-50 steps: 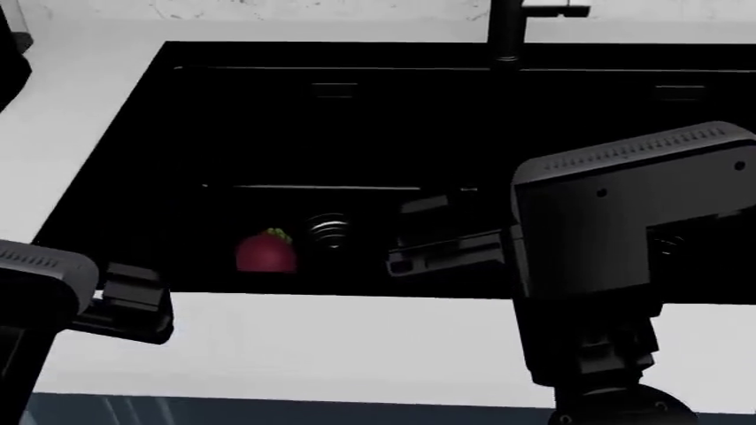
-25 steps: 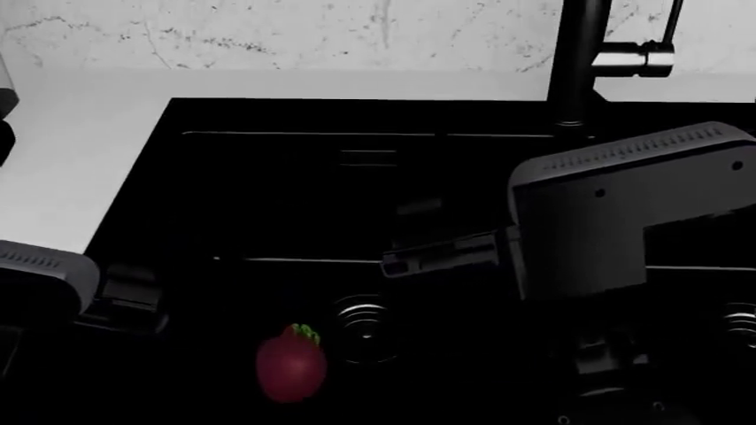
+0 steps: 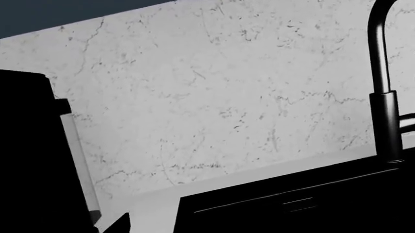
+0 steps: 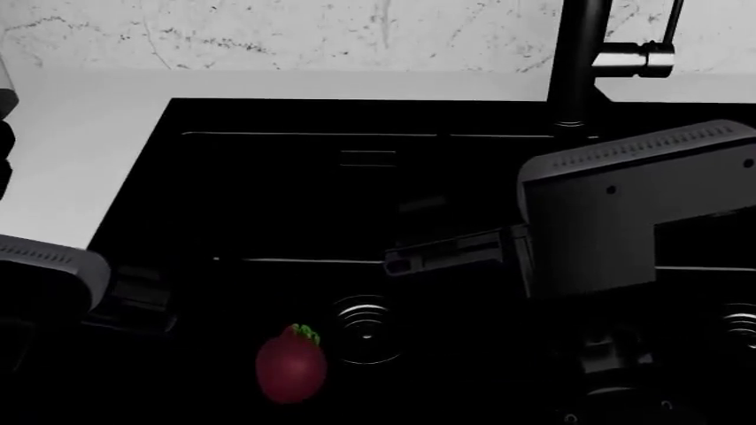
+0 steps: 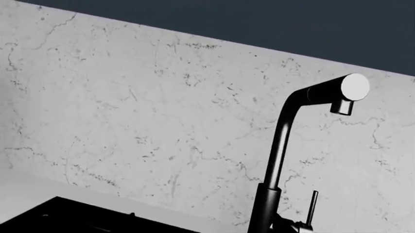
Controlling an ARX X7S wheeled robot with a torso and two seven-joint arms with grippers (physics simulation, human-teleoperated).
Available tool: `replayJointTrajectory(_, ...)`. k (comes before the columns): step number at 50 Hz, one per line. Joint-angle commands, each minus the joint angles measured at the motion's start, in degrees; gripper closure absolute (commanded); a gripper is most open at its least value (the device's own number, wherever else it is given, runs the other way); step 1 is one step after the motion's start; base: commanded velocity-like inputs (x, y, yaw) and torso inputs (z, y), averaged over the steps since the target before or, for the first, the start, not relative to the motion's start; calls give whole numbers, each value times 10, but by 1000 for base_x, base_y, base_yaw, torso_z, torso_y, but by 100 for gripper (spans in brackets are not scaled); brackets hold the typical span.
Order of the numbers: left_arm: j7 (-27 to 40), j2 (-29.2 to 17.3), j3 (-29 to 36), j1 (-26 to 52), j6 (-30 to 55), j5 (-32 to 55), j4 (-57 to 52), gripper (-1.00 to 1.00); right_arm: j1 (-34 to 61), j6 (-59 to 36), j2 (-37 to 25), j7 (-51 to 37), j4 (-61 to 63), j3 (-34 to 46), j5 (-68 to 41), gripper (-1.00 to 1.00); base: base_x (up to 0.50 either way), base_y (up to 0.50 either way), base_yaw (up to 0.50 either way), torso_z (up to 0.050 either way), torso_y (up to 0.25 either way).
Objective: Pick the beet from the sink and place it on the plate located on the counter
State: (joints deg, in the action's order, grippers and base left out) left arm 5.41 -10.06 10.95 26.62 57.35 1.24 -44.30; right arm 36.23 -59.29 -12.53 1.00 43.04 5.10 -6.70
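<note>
Now, counts: one beet [image 4: 292, 365], one sink [image 4: 283, 204], one faucet [image 4: 579, 62], two round drains, two arms.
Beet: lies on the sink floor, just beside the nearer drain [image 4: 364, 329], on the side away from the faucet; its green tuft points toward the back wall; nothing touches it.
Second drain: only its edge shows at the far right of the head view [image 4: 738, 328], well apart from the beet.
Sink: black basin set into the white bench [image 4: 71, 150], which borders it on the side away from the faucet and along the back.
Faucet: stands at the sink's back rim, against the marbled wall [image 5: 129, 111]; both wrist views catch its black stem.
Left arm: its grey housing sits low over the sink's near corner, with the left fingers [image 4: 136, 305] reaching toward the basin, near the beet but apart from it.
Left fingers: too dark to say whether they are apart or together.
Right arm: its large grey housing hangs over the sink below the faucet, the right fingers [image 4: 443, 251] stretched level toward the basin's middle, above the nearer drain.
Right fingers: cannot tell their state; they hold nothing visible.
</note>
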Motion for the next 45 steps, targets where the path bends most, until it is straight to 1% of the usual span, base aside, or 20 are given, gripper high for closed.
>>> replayJointTrajectory(1, -151, 88, -25, -4, -5, -176, 4, -100, -5, -6, 51, 93, 6, -15, 108, -100, 0, 0, 0, 0, 0)
replayJointTrajectory(6, -148, 81, -13, 28, 42, -175, -9, -100, -4, -8, 49, 96, 17, -30, 101, -100, 0, 0, 0, 0, 0)
replayJointTrajectory(9, -150, 70, 18, 67, 101, -193, -35, -100, -1, -22, 49, 99, 32, -39, 96, -100, 0, 0, 0, 0, 0)
replayJointTrajectory(13, -147, 66, 34, 88, 125, -198, -40, -100, -1, -24, 48, 100, 39, -43, 93, -100, 0, 0, 0, 0, 0)
replayJointTrajectory(17, -148, 62, 38, 101, 139, -197, -37, -100, 11, -43, 59, 116, 31, -55, 70, -100, 0, 0, 0, 0, 0)
replayJointTrajectory(19, -152, 63, 30, 113, 141, -191, -26, -100, 36, -60, 56, 110, 19, -37, 75, -100, 0, 0, 0, 0, 0)
replayJointTrajectory(24, -154, 61, 32, 133, 150, -186, -21, -100, 89, -112, 52, 105, 34, -24, 78, -100, 0, 0, 0, 0, 0)
replayJointTrajectory(26, -157, 57, 38, 156, 171, -188, -18, -100, 101, -127, 50, 103, 42, -20, 80, -100, 0, 0, 0, 0, 0)
replayJointTrajectory(34, -151, 51, 52, 165, 183, -191, -15, -100, 109, -145, 39, 100, 55, -9, 81, -100, 0, 0, 0, 0, 0)
replayJointTrajectory(45, -151, 53, 48, 170, 184, -182, -6, -100, 116, -149, 32, 98, 52, -5, 80, -100, 0, 0, 0, 0, -189)
